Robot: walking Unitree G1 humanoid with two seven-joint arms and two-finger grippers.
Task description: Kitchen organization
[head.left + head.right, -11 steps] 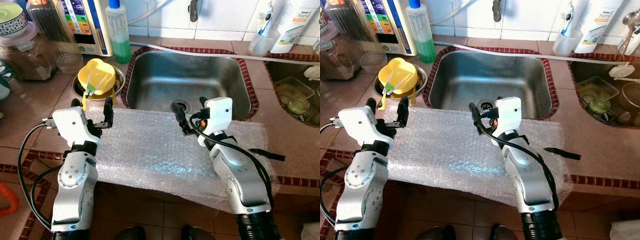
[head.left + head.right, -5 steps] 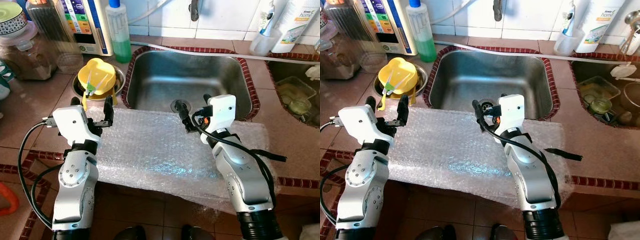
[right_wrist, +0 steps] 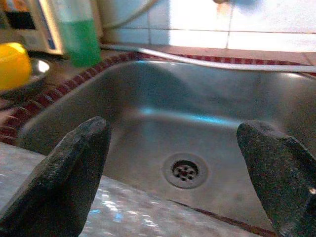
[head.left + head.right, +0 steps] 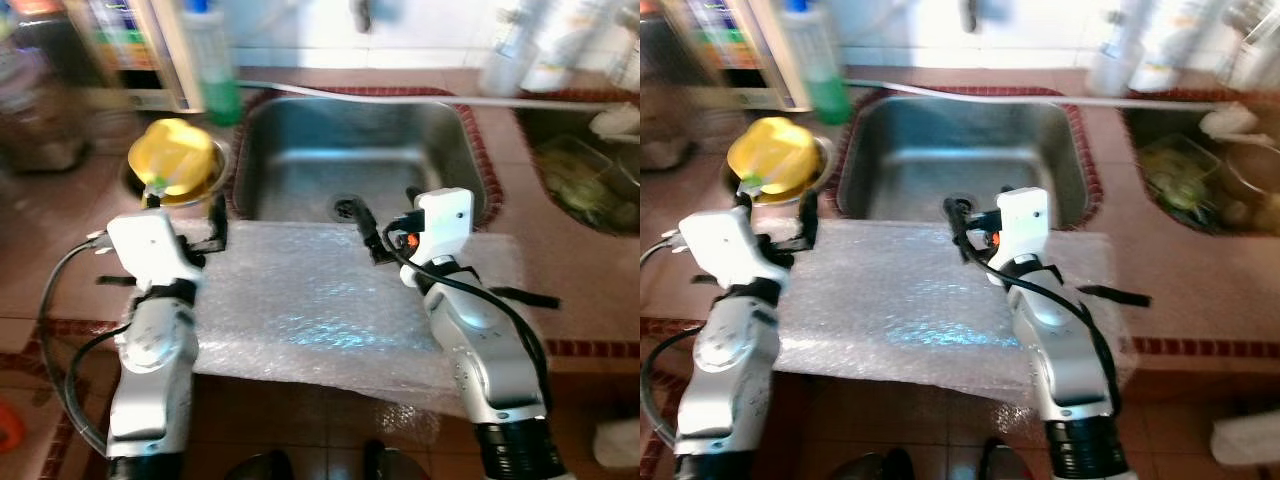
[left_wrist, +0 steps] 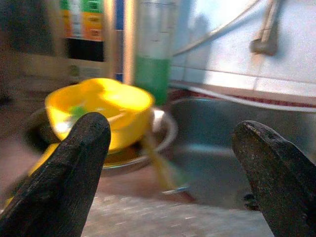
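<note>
A sheet of bubble wrap (image 4: 310, 300) lies on the tiled counter in front of the steel sink (image 4: 300, 165). To the sink's left a yellow lidded container (image 4: 168, 168) sits in a steel bowl (image 5: 165, 131). My left gripper (image 4: 185, 212) hovers open over the wrap's left edge, just short of that bowl, with nothing between its fingers (image 5: 64, 182). My right gripper (image 4: 388, 215) is open and empty above the wrap's far edge, looking at the sink drain (image 3: 185, 170). The head views are blurred.
A green soap bottle (image 4: 212, 60) and a boxy appliance (image 4: 140, 50) stand behind the bowl. White bottles (image 4: 540, 40) line the back right. A second basin (image 4: 590, 170) with dishes is at the right. A black strap (image 4: 525, 296) lies on the counter beside my right arm.
The whole picture has shifted and blurred, so the camera has moved. Both arms hold about the same pose over the wrap, and both grippers stay open.
</note>
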